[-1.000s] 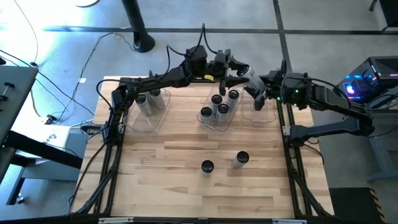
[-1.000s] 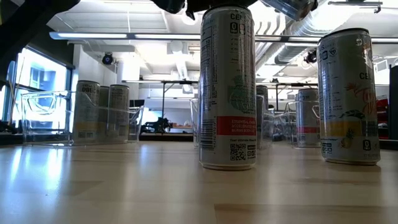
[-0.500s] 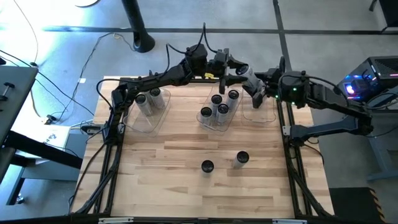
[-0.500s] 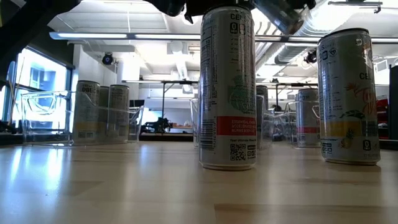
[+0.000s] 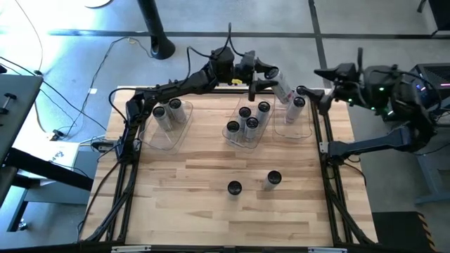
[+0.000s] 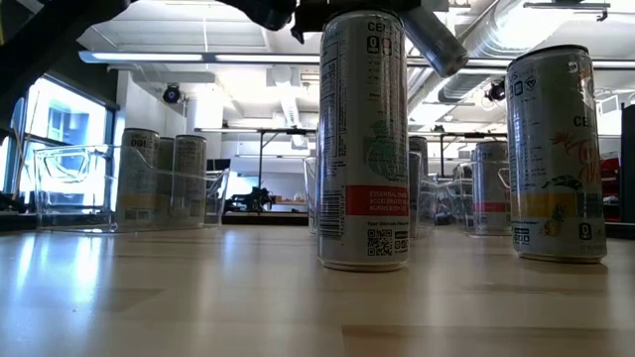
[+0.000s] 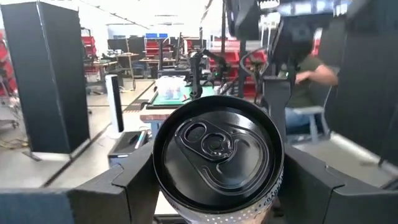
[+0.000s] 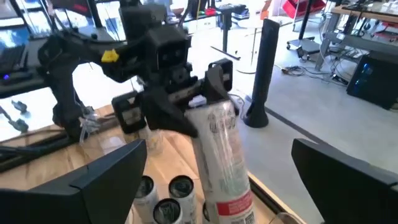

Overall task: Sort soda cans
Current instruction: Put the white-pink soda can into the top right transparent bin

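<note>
Step in hand: the left gripper (image 5: 271,76) is pinching a soda can (image 5: 282,86), tilted, above the far edge of the table (image 5: 211,176), over the gap between the middle bin (image 5: 238,140) and the right bin (image 5: 294,132).
Right gripper: the right gripper (image 5: 325,76) is standing spread wide and empty, just off the table's far right corner, facing the held can.
Next move: probably lowering the can upright into the matching bin; which one cannot be told.
Remaining cans: two loose cans (image 5: 234,187) (image 5: 273,179) are standing on the near boards.
Open room: the table centre is lying free; bin walls and the standing can (image 5: 298,104) are limiting the descent.
</note>
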